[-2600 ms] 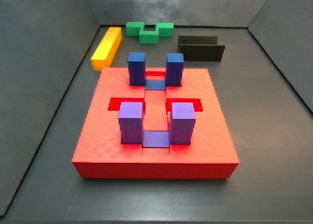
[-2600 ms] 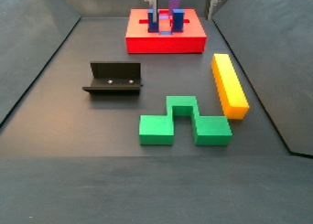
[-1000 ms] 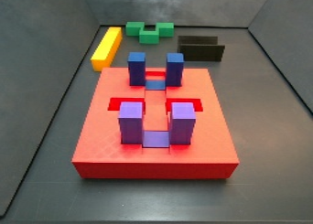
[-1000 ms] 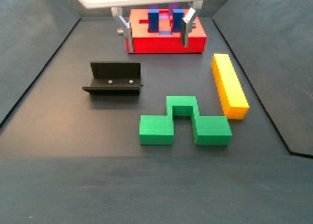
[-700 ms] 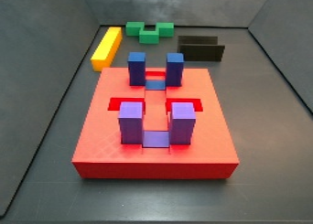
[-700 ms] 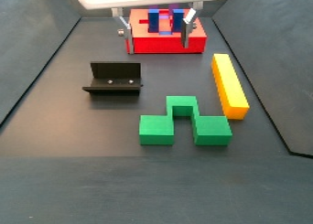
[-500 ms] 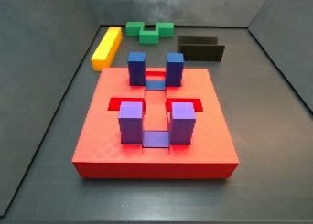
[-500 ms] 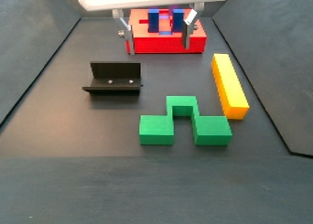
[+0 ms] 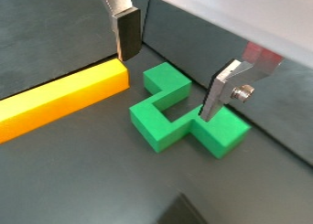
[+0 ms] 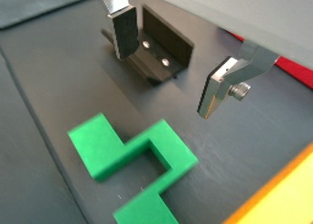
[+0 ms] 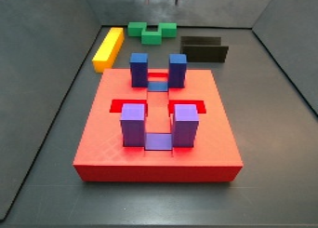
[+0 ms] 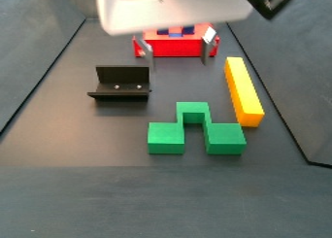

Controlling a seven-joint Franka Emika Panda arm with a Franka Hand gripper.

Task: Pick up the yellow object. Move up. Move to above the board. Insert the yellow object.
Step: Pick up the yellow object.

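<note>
Fingers spread wide with nothing between them; my gripper hangs above the dark surface, over the green notched block; the yellow object lies flat by the right wall, just beside the green notched block; blue posts and purple posts stand on the board; a wrist view shows the fixture's bolts.

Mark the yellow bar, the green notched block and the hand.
yellow bar (image 12: 243, 88): side view, middle of its top face.
green notched block (image 9: 184, 125): wrist view, top face by the notch.
hand (image 9: 171, 68): wrist view, open and empty, midway between its fingertips, above the green block.
</note>
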